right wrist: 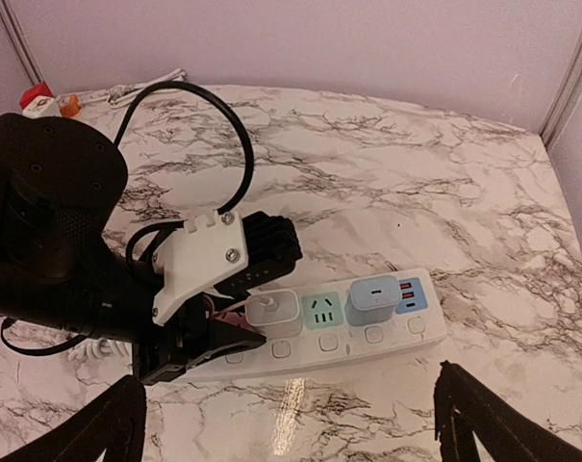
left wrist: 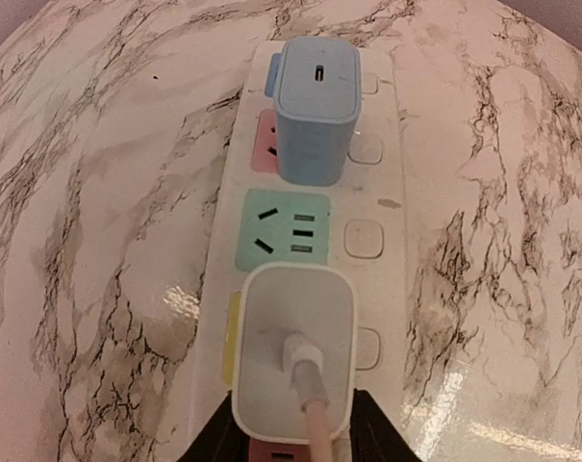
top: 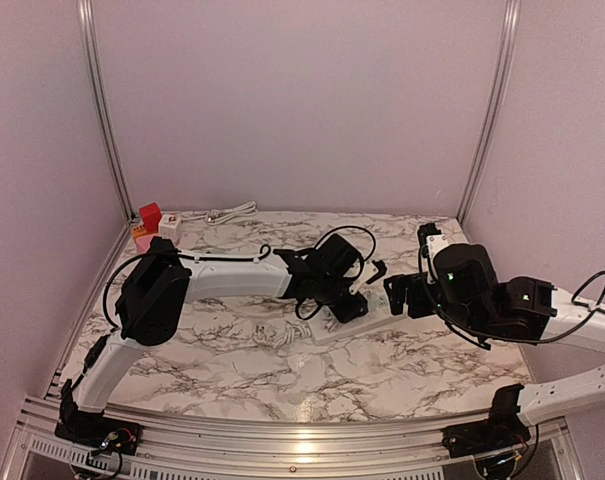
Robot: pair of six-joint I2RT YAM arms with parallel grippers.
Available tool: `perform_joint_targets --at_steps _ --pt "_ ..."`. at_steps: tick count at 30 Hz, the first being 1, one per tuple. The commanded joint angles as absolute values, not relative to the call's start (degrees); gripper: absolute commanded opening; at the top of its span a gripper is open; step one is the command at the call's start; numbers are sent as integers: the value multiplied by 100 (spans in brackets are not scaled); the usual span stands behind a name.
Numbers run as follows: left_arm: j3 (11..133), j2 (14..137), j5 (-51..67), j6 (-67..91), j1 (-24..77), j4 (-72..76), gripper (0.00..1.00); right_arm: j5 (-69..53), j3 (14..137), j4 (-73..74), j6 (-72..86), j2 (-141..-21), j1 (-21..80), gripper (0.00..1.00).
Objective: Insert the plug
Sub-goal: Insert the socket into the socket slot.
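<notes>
A white power strip (left wrist: 406, 183) (right wrist: 387, 351) (top: 332, 328) lies on the marble table. The white plug (left wrist: 295, 337) (right wrist: 276, 310), with its pale cable coming off the back, sits seated in the strip's yellow socket. Beside it the green socket (left wrist: 286, 231) is empty, and beyond that stands a blue adapter (left wrist: 315, 106) (right wrist: 372, 300). My left gripper (left wrist: 295, 409) (top: 344, 305) straddles the plug's rear end, its black fingers (left wrist: 367, 423) close beside the plug's sides with a slim gap, so open. My right gripper (right wrist: 291, 443) (top: 397, 292) hovers open just right of the strip, holding nothing.
Small red (top: 150, 215) and white (top: 170, 225) boxes and a coiled white cable (top: 227, 212) sit at the back left by the wall. The plug's loose cable (top: 282, 335) lies left of the strip. Metal frame posts stand at the back corners.
</notes>
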State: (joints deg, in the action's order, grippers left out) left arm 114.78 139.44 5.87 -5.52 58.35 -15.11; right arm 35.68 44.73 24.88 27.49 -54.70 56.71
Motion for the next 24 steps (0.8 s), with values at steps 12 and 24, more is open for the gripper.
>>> perform_joint_targets --at_steps 12,24 --pt "11235 13507 585 -535 5801 -1978 49 3569 4611 2353 2737 -5470 5651 98" --pt "10682 12906 -491 -717 5605 -2013 57 3478 4576 2206 2723 -5573 5646 98"
